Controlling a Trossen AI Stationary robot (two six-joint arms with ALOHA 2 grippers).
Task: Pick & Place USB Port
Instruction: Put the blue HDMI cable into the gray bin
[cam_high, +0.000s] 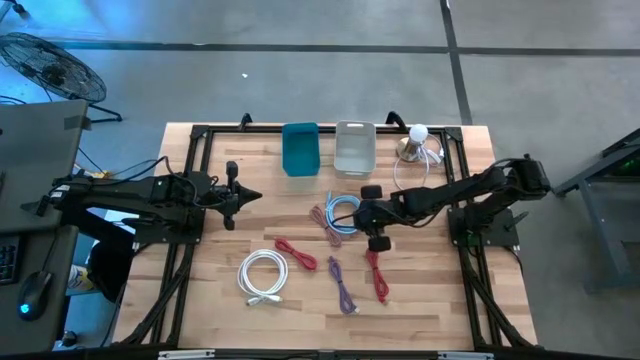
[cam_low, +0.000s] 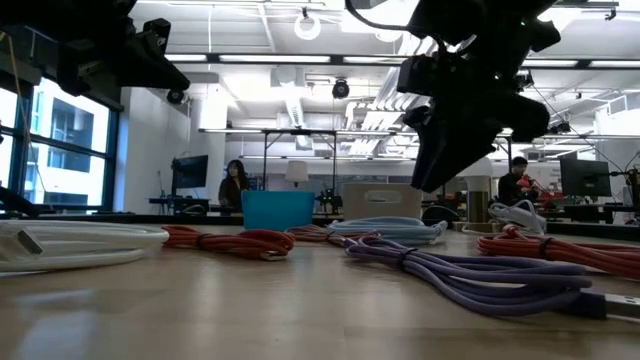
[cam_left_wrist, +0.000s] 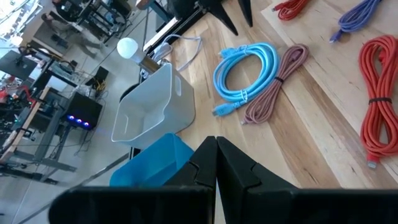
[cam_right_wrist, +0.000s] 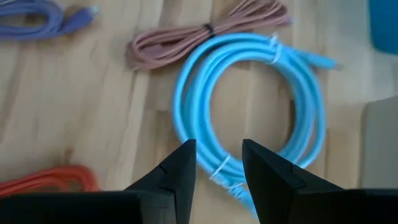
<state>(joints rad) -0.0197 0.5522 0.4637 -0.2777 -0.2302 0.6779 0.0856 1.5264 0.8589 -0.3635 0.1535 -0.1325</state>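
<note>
Right now the right gripper (cam_high: 366, 213) hangs above the table just beside the light blue cable (cam_right_wrist: 249, 118), a tied coil lying on the wood in front of the grey bin (cam_high: 354, 147). Its fingers (cam_right_wrist: 177, 171) stand apart with nothing between them, lined up over the near arc of that coil, which looks like the setup for a descent onto the cable; I judge this coil to be the task's thing for this pick, with the bins as the likely drop place. The left gripper (cam_high: 232, 195) waits well away from the grey bin, over bare wood on the left side of the table, its fingers (cam_left_wrist: 214, 165) pressed together and empty. Around the light blue cable the field is crowded: a pink cable (cam_right_wrist: 205, 34) lies touching or just beside its outer edge, on the side away from the grey bin, so a wide or skewed close could catch both. A purple cable (cam_high: 342, 285) and two red cables (cam_high: 296, 253) (cam_high: 378, 275) lie farther from the grey bin, and a white cable (cam_high: 262, 275) sits farthest off. The blue bin (cam_high: 300, 148) stands just beside the grey bin, and a white lamp-like object (cam_high: 418, 140) with its own cord sits on the grey bin's other side.
</note>
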